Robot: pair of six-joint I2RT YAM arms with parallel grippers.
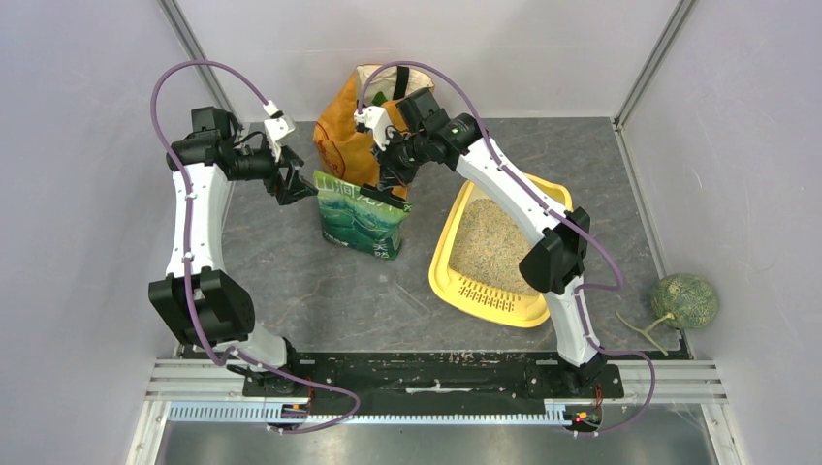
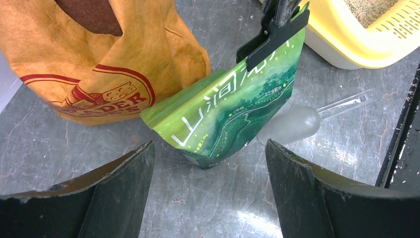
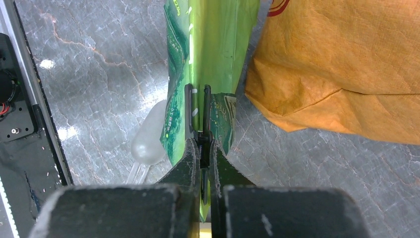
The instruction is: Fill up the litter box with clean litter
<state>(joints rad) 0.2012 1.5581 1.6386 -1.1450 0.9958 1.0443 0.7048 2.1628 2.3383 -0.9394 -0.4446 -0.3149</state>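
Right claw [image 3: 200,146] pinches clip [image 2: 271,37] — atop green bag [image 2: 233,109].

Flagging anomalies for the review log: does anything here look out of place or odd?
What looks like a green melon sits at the right edge of the table, unrelated to the litter job. A clear plastic scoop lies loose beside the green litter bag, whose black clip the right gripper pinches.
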